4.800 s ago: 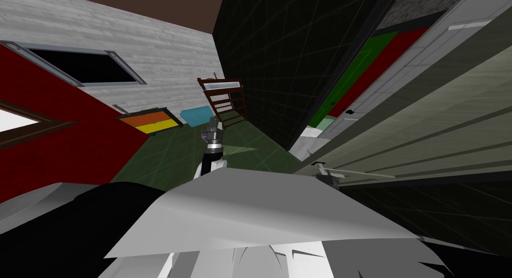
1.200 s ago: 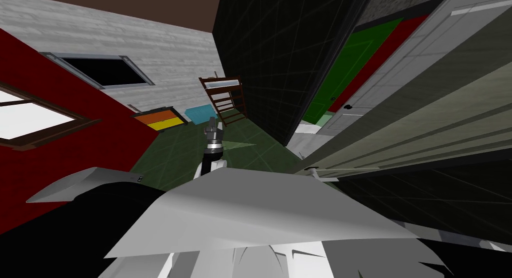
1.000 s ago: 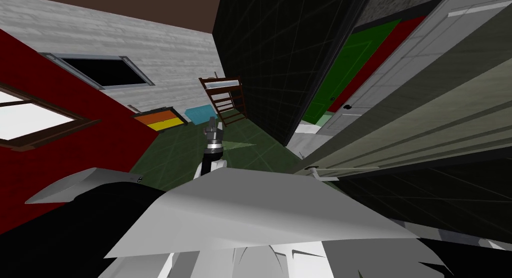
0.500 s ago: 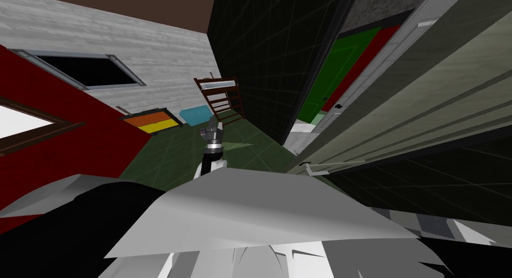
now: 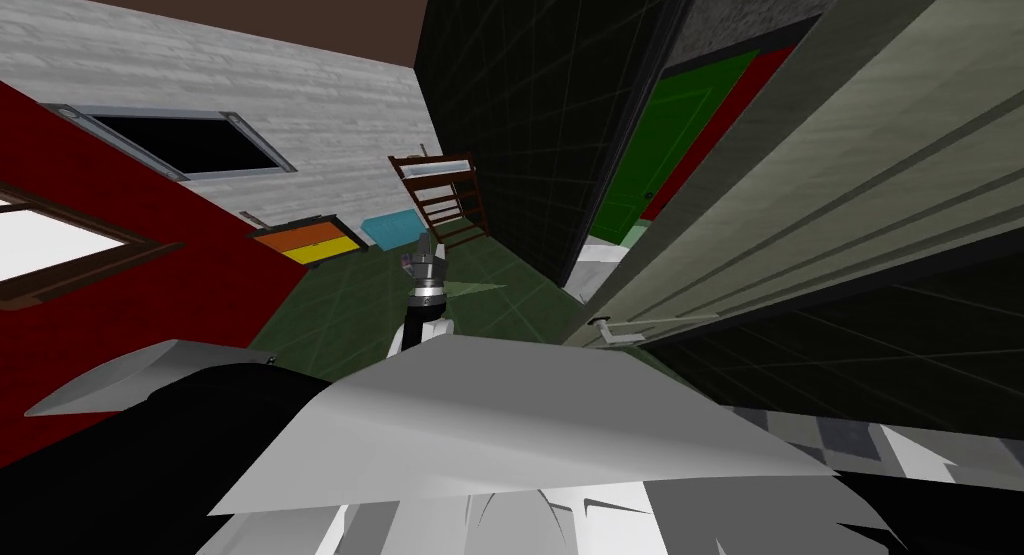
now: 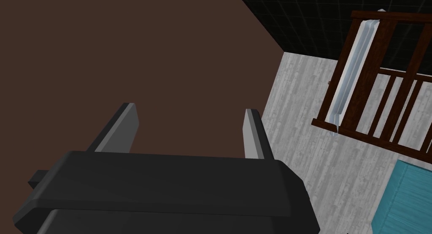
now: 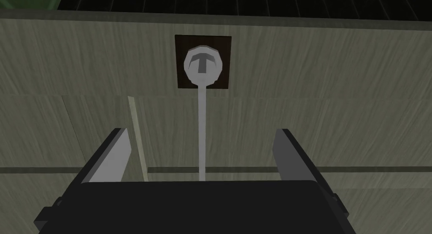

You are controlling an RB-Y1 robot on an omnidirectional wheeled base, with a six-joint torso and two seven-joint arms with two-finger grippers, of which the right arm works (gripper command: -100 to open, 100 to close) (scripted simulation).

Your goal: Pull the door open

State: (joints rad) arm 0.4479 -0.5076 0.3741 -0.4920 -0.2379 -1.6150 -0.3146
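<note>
My right gripper (image 7: pixel 203 131) is wide open and holds nothing. The handle (image 7: pixel 201 109), a thin pale lever, runs from its round boss (image 7: pixel 202 65) on a dark plate straight back toward my gripper's body. It passes between the two fingers (image 7: pixel 114 153) with clear space on either side, so I straddle it without touching it. Behind it is the door (image 7: pixel 316 105), a dull olive-grey panelled face square to my hand.

From the head, the door (image 5: pixel 820 209) slants across my right side. Its free edge and the handle (image 5: pixel 622 329) are close in front of my chest. Past that edge is a gap (image 5: pixel 680 149) beside the black wall (image 5: pixel 540 129), with green and red surfaces showing beyond it. I judge the door to be partly swung toward me already, not fully open.

My left gripper (image 5: pixel 425 254) hangs out ahead over the green floor (image 5: pixel 340 309), well away from the door. It is open too (image 6: pixel 190 130) and empty.

The step in hand is the grasp. I am lined up on the lever but have no purchase on it. Next I need to close the fingers squarely on the lever, then draw back along the door's arc rather than in a straight line. The lever is thin and smooth-looking, so a pull off that arc could let it slip out.
</note>
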